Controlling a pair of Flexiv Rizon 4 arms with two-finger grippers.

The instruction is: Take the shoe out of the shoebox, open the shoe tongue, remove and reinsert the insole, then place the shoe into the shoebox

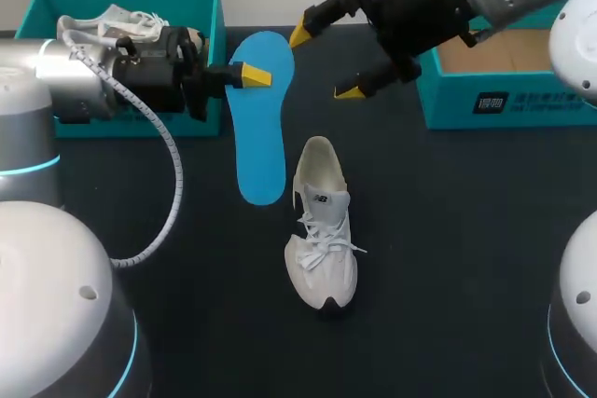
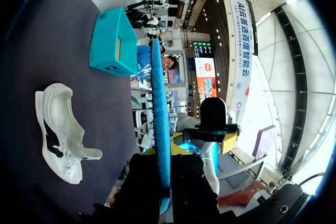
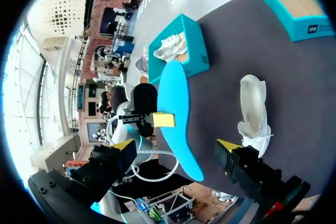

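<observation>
Head view: your left fingers (image 1: 250,75) pinch the blue insole (image 1: 259,146) near its far end, beside the shoe (image 1: 322,230) standing on the bench (image 1: 448,258); right fingers (image 1: 300,34) spread, empty. Advice: steady the shoe's heel with your right, then feed the insole in slowly.

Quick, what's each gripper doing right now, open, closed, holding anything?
Left gripper: closed on the blue insole.
Right gripper: open, fingers spread wide, holding nothing.
</observation>
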